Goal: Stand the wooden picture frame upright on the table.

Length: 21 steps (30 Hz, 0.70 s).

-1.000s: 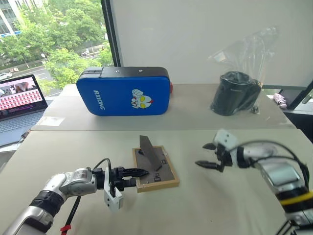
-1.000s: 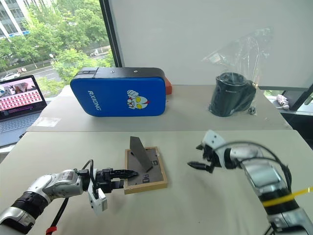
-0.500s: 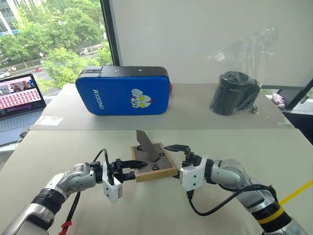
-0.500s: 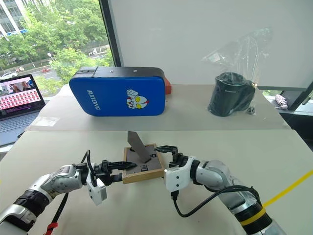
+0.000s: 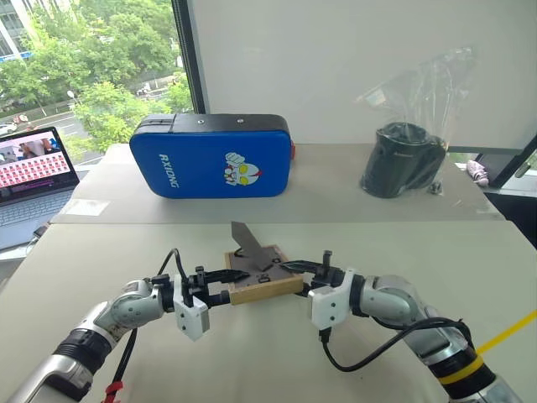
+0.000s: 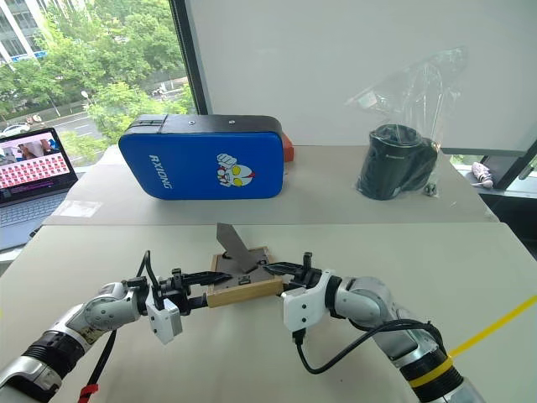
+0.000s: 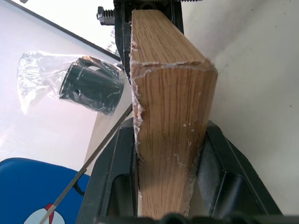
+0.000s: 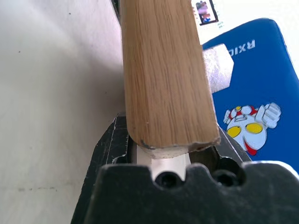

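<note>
— Beige matte tabletop [image 5: 403, 252] is seen under everything; where is the small rectangular light-wood picture frame [image 5: 262, 288] placed upon it?

— It is held near the table's middle, between the two arms, its dark grey-brown back turned upward and its fold-out stand [image 5: 248, 245] raised from that back. The near wooden edge is tilted toward the camera.

— How is it met by the left gripper [image 5: 225, 296]?

— That gripper is closed on the frame's left end; in the left wrist view the wood [image 7: 170, 121] is seen clamped between the two black fingers [image 7: 114, 182].

— And by the right gripper [image 5: 295, 271]?

— It is closed on the frame's right end, with the wooden rail [image 8: 163, 70] pinched between its black fingers [image 8: 112, 144].

— What is seen beyond the frame?

— A big blue padded case [image 5: 216, 158] with a cartoon figure is stood at the far side, well apart from the frame. A black cylindrical object in a clear plastic bag [image 5: 403, 159] is set to the far right, and an open laptop [image 5: 33, 172] is seen at the far left.
</note>
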Each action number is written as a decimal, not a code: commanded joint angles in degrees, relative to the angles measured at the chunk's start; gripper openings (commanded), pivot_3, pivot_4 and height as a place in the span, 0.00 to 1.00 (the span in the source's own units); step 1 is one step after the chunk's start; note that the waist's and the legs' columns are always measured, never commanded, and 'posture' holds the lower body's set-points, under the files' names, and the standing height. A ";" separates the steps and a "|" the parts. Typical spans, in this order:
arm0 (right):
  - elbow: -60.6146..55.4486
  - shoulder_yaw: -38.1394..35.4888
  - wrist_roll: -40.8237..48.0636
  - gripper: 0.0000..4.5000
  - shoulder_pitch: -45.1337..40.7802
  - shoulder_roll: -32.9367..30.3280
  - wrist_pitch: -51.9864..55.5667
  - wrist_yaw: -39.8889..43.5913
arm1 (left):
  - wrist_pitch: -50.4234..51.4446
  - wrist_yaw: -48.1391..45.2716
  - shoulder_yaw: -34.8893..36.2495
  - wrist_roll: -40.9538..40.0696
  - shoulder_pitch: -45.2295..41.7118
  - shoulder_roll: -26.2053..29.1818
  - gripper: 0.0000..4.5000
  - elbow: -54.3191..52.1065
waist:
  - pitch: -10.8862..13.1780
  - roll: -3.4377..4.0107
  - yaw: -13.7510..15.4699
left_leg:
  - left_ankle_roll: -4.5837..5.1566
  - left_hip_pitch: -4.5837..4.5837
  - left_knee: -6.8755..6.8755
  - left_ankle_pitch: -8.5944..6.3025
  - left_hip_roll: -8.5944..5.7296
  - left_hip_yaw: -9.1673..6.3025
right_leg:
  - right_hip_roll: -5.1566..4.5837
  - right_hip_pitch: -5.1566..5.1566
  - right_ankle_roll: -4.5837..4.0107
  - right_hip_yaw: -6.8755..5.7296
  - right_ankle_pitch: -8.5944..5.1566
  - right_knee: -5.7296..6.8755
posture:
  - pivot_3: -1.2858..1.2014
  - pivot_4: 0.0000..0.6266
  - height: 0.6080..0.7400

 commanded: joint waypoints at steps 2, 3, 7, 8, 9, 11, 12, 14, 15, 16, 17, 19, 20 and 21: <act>-6.85 -3.98 15.85 0.29 -2.20 0.95 16.29 8.14 | 10.45 -5.44 1.07 -7.00 1.12 -0.70 0.53 -3.36 | -0.02 -0.03 0.54 | 0.00 0.01 0.03 0.00 0.00 -0.01 | 0.00 0.02 0.00 -0.01 0.00 0.02 | 0.52 0.24 1.00; -7.98 -5.02 18.00 0.29 -3.24 0.80 19.48 9.23 | 13.70 -6.40 1.70 -9.08 1.41 -0.95 0.62 -4.78 | -0.01 -0.03 0.60 | 0.00 0.01 0.02 0.00 0.00 -0.02 | 0.00 0.04 -0.01 -0.02 0.01 -0.01 | 0.52 0.24 1.00; -10.77 -11.04 33.14 0.29 -6.55 -0.86 38.01 14.31 | 24.93 -5.27 7.31 -15.44 2.80 -2.45 0.81 -11.59 | 0.02 -0.04 0.74 | 0.05 -0.06 -0.01 -0.03 0.00 -0.02 | -0.01 -0.03 -0.33 -0.02 0.18 -0.04 | 0.52 0.24 1.00; -10.05 -12.88 35.65 0.29 -8.18 -1.44 40.90 14.88 | 27.33 -4.27 9.24 -16.23 3.36 -2.73 0.81 -13.25 | 0.06 -0.06 0.75 | 0.08 -0.08 0.00 -0.04 0.00 -0.02 | -0.01 -0.06 -0.37 -0.02 0.19 -0.04 | 0.52 0.24 1.00; -9.12 -14.46 37.82 0.29 -10.04 -2.05 45.59 14.62 | 29.16 -3.24 10.95 -16.29 3.96 -2.92 0.81 -14.65 | 0.17 -0.05 0.72 | 0.10 -0.09 0.00 -0.06 0.00 -0.03 | -0.01 -0.07 -0.39 -0.03 0.19 -0.04 | 0.52 0.24 1.00; -6.83 -17.35 42.30 0.29 -13.87 -3.88 53.95 14.72 | 33.56 -1.09 14.24 -16.03 5.91 -3.50 0.81 -17.88 | 0.41 0.00 0.48 | 0.10 -0.11 0.03 -0.05 0.00 -0.03 | 0.00 -0.13 -0.43 -0.03 0.22 -0.01 | 0.52 0.24 1.00; -5.38 -18.45 44.57 0.29 -15.83 -4.84 58.67 14.83 | 35.75 -0.13 15.64 -15.72 7.24 -3.89 0.81 -19.55 | 0.44 0.04 0.50 | 0.09 -0.11 0.02 -0.05 0.00 -0.03 | 0.00 -0.13 -0.44 -0.04 0.23 0.01 | 0.52 0.24 1.00; -3.75 -19.54 47.11 0.29 -18.08 -6.13 63.19 15.37 | 38.47 0.77 17.40 -14.53 9.70 -4.38 0.81 -22.38 | 0.47 0.09 0.47 | 0.11 -0.09 0.00 -0.06 0.00 -0.03 | 0.00 -0.13 -0.45 -0.03 0.22 0.00 | 0.52 0.24 1.00; -2.77 -20.21 48.52 0.29 -19.27 -6.35 65.46 15.37 | 39.21 0.94 17.88 -13.88 11.59 -4.70 0.81 -24.04 | 0.47 0.09 0.51 | 0.13 -0.09 -0.03 -0.07 0.00 -0.03 | 0.00 -0.14 -0.45 -0.03 0.22 -0.03 | 0.52 0.24 1.00; -1.18 -20.30 49.32 0.29 -20.67 -6.66 67.70 15.49 | 39.80 1.20 18.13 -12.99 13.82 -5.10 0.81 -25.75 | 0.47 0.09 0.46 | 0.14 -0.09 -0.05 -0.08 0.00 -0.03 | 0.00 -0.14 -0.46 -0.03 0.21 -0.05 | 0.52 0.24 1.00; 0.20 -20.22 49.49 0.29 -21.78 -6.82 68.65 15.60 | 40.62 1.45 18.35 -12.29 15.73 -5.57 0.81 -27.29 | 0.47 0.09 0.39 | 0.20 -0.10 -0.05 -0.12 0.00 -0.03 | 0.00 -0.15 -0.46 -0.03 0.20 -0.07 | 0.52 0.24 1.00; 2.35 -18.67 49.55 0.29 -23.55 -8.03 71.78 16.43 | 42.43 2.09 18.88 -11.40 18.33 -6.71 0.81 -29.74 | 0.49 0.10 0.38 | 0.24 -0.14 -0.04 -0.14 0.00 -0.03 | -0.01 -0.17 -0.46 -0.03 0.20 -0.10 | 0.52 0.24 1.00; 2.88 -17.42 48.60 0.29 -24.00 -8.82 71.42 17.17 | 42.98 2.27 19.09 -10.93 19.05 -7.23 0.81 -30.57 | 0.54 0.12 0.54 | 0.25 -0.19 -0.04 -0.14 0.00 -0.03 | -0.01 -0.21 -0.46 -0.03 0.20 -0.11 | 0.52 0.24 1.00; 3.61 -15.78 48.36 0.29 -24.85 -9.90 72.00 18.96 | 43.98 2.77 19.37 -10.53 19.78 -8.09 0.81 -31.51 | 0.60 0.11 0.66 | 0.24 -0.24 -0.01 -0.14 0.00 -0.03 | -0.01 -0.23 -0.46 -0.04 0.20 -0.11 | 0.52 0.24 1.00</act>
